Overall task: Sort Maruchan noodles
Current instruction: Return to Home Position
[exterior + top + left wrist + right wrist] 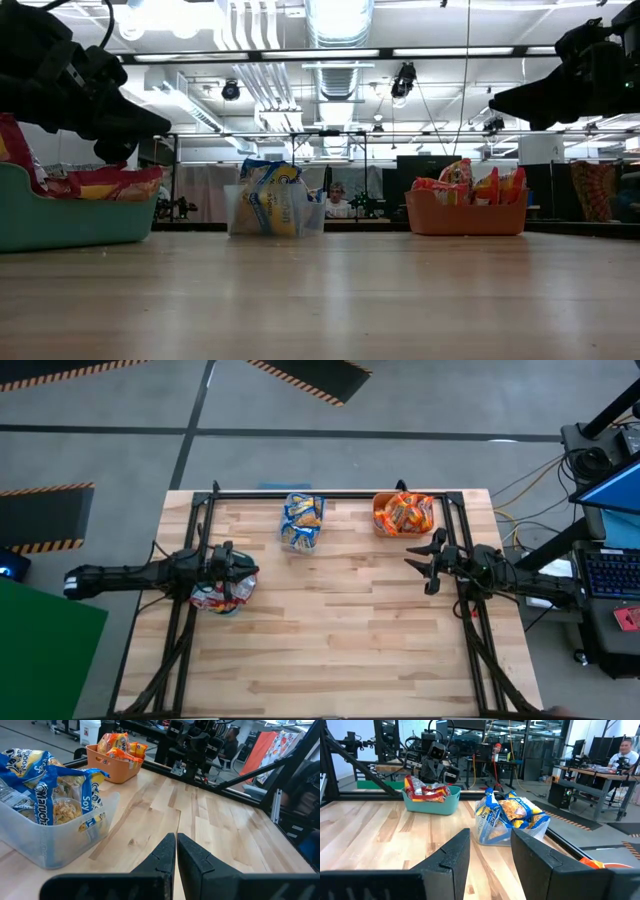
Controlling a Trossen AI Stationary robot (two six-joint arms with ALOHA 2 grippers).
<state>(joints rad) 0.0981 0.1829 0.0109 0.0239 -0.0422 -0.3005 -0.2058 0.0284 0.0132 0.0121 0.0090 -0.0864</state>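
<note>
Maruchan noodles sit binned, left end effector closed over teal bin, right end effector open near orange bin

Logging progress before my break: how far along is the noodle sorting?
Looks finished. Red packets lie in the teal bin, blue packets in the clear bin, orange packets in the orange bin; none shows on the table. Nothing in hand: left gripper shut and empty above the teal bin, right gripper open and empty near the orange bin. Left: probably only the return home.
</note>
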